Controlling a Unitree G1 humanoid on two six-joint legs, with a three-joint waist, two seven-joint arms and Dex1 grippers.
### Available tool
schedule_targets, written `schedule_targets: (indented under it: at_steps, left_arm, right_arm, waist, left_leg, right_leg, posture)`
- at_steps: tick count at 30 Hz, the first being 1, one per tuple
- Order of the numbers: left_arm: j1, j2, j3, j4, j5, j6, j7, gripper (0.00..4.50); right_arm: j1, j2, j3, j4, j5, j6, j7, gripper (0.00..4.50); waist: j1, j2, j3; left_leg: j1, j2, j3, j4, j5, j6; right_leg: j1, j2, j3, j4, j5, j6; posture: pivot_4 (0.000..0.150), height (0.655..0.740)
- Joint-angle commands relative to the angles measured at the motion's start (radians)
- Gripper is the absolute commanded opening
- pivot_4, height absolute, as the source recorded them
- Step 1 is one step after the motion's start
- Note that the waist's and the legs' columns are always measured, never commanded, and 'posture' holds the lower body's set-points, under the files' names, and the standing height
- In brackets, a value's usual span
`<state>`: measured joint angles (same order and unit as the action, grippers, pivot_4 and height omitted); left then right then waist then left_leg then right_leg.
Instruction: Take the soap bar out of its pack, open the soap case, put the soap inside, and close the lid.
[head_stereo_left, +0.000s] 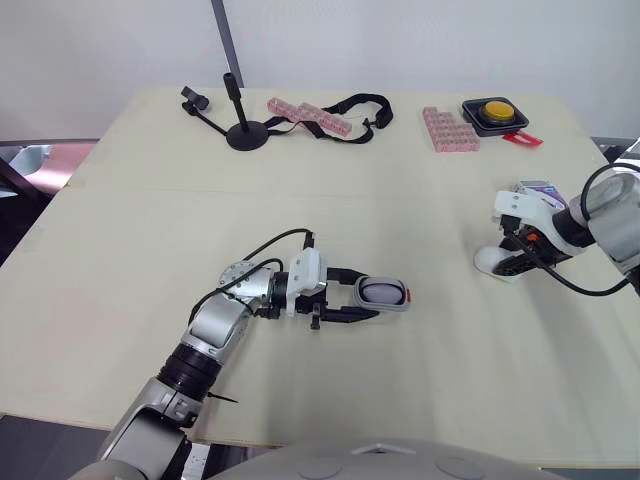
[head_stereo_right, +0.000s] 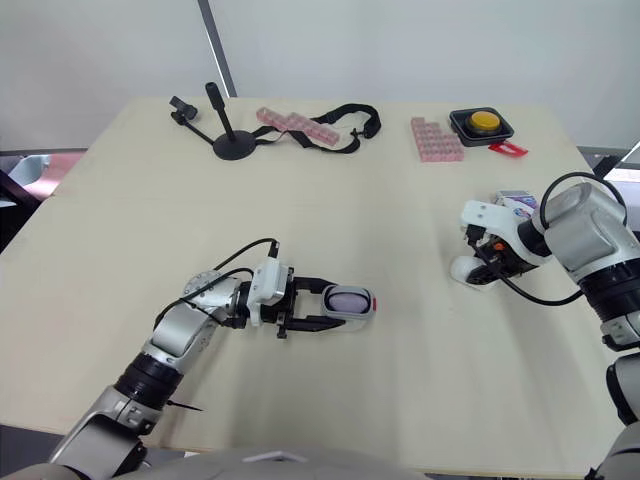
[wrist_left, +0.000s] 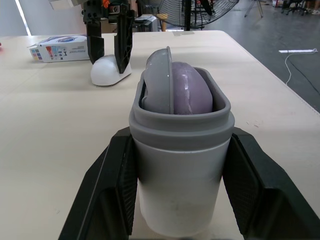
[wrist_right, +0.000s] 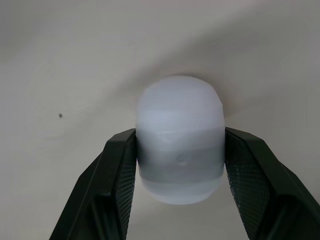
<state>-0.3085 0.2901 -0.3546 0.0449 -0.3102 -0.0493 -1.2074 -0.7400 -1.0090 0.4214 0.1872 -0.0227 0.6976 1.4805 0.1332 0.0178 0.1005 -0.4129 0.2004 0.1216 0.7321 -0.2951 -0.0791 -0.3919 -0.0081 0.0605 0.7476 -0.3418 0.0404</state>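
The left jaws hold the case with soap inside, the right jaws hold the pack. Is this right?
Not quite: the right jaws hold the lid, not the pack, as the right wrist view shows. The rest is right.

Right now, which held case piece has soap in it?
The grey-rimmed base in the left jaws: purple soap sits inside. The right jaws hold the white domed lid.

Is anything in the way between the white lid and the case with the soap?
Nothing visible. Only bare table lies between the lid in the right gripper and the soap case in the left gripper. The soap pack lies beyond the lid.
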Motion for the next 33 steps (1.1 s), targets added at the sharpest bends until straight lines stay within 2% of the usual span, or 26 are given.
schedule_targets:
  at_steps: [1,13,22,33]
  left_arm:
    - [-0.024,-0.003,0.019,0.008,-0.002,-0.007,0.009,1.86]
    - [-0.122,-0.071,0.041,0.165,0.017,-0.031,0.045,1.86]
    - [-0.179,-0.112,0.045,0.248,0.032,-0.055,0.049,1.86]
    - [-0.184,-0.126,0.046,0.259,0.046,-0.068,0.054,1.86]
  right_arm:
    - [-0.077,-0.031,-0.055,-0.163,0.059,0.038,0.074,2.61]
    - [-0.271,-0.019,0.02,-0.531,0.205,0.239,0.133,2.61]
    - [-0.384,0.087,0.117,-0.541,0.226,0.282,0.074,2.61]
    - [-0.395,0.146,0.19,-0.534,0.218,0.309,0.033,2.61]
  waist:
    - [0.001,0.0,0.0]
    - [0.004,0.0,0.0]
    - [0.004,0.0,0.0]
    - [0.005,0.0,0.0]
  left_leg:
    - [0.0,0.0,0.0,0.0,0.0,0.0]
    - [0.001,0.001,0.001,0.0,0.0,0.0]
    - [0.001,0.0,0.001,0.0,0.0,0.0]
    - [0.001,0.0,0.001,0.0,0.0,0.0]
  right_leg:
    - [-0.001,0.0,0.001,0.001,0.0,0.0]
    - [-0.002,0.0,0.004,0.003,0.0,0.0]
    - [-0.002,0.0,0.005,0.005,0.0,0.0]
    - [-0.003,-0.001,0.005,0.006,0.0,0.0]
  posture:
    - [0.15,0.7143]
    - [0.15,0.7143]
    - [0.15,0.7143]
    - [0.15,0.7143]
